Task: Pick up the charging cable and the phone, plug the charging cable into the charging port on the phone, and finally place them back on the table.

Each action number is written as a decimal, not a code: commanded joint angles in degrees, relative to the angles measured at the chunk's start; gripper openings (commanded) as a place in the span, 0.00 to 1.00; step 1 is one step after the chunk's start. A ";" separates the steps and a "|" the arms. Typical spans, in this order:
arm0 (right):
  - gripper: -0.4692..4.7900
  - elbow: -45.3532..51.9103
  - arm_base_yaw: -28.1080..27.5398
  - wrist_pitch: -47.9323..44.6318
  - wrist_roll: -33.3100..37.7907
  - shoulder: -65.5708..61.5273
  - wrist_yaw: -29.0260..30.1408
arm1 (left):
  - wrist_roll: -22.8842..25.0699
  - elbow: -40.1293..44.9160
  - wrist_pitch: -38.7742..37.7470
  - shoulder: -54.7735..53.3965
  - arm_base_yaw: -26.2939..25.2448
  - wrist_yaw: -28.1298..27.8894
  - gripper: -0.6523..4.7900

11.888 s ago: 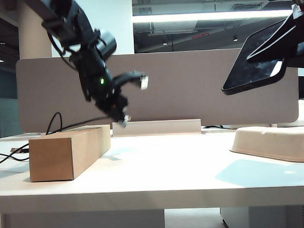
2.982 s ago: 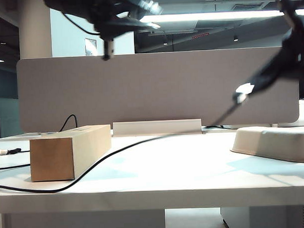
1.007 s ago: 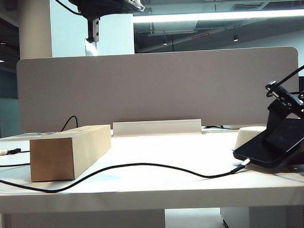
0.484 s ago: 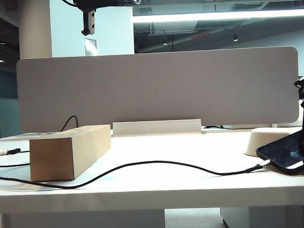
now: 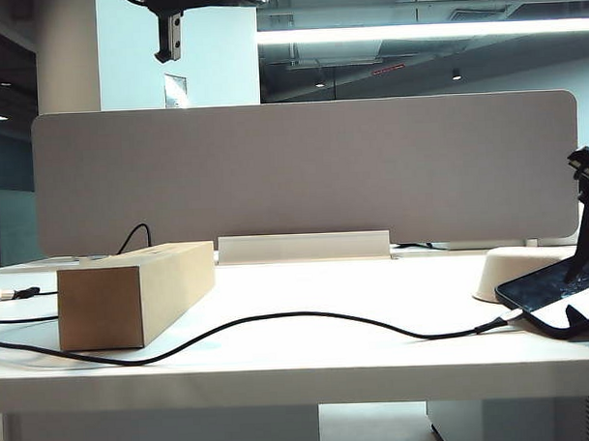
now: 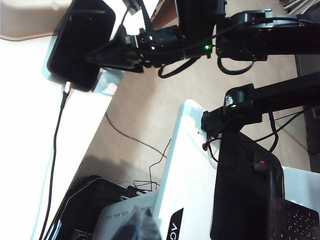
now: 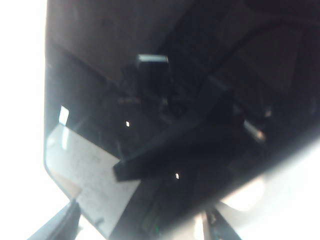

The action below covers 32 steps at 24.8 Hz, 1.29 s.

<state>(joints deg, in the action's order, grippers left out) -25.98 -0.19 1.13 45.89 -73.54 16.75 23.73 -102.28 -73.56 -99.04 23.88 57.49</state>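
Phone [image 5: 554, 303] plugged, leaning on tray; no legible writing.

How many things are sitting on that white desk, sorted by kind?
Phone: 1
Charging cable: 1, plugged into the phone
Cardboard box: 1
Cream tray: 1
Total: 4
Left gripper hangs shut high above; right gripper stands open around the phone.

The phone [image 5: 557, 299], slim, black and glossy, lies screen-up at the right end of the white tabletop [image 5: 309, 355]. The charging cable [image 5: 279, 323], a long thin black cord, snakes across the tabletop, its pale connector plugged into the phone's short edge.
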 commanded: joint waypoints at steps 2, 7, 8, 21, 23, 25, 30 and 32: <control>0.73 -0.02 -0.17 5.64 -2.80 4.15 -0.42 | 0.26 -0.13 -1.01 0.96 0.00 0.15 0.11; 0.63 0.00 -0.28 9.68 -8.33 11.96 1.53 | 1.36 -0.13 -2.64 3.58 -0.13 -8.46 0.11; 0.52 0.00 -0.28 10.67 -10.54 13.60 1.03 | 1.36 -0.11 -2.62 4.46 -0.13 -11.13 0.11; 0.08 1.95 -0.15 18.45 -28.41 46.34 -7.15 | 1.01 12.85 4.85 24.72 -1.57 -21.07 0.11; 0.08 1.97 -0.15 18.91 -28.41 49.42 -9.49 | -0.35 16.06 6.93 27.45 -1.55 -22.58 0.11; 0.08 2.27 -0.09 19.67 -29.70 53.44 -9.62 | -0.46 20.85 8.39 31.82 -1.55 -23.76 0.11; 0.08 5.46 0.04 19.61 -29.86 60.00 -9.66 | -2.01 26.58 10.73 38.03 -1.55 -24.57 0.11; 0.08 7.37 0.07 19.67 -29.83 63.69 -9.73 | -3.43 28.15 11.82 40.61 -1.55 -25.33 0.11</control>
<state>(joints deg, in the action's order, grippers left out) -19.22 -0.19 21.34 16.21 -11.51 7.51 21.78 -74.61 -63.75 -59.96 22.28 32.75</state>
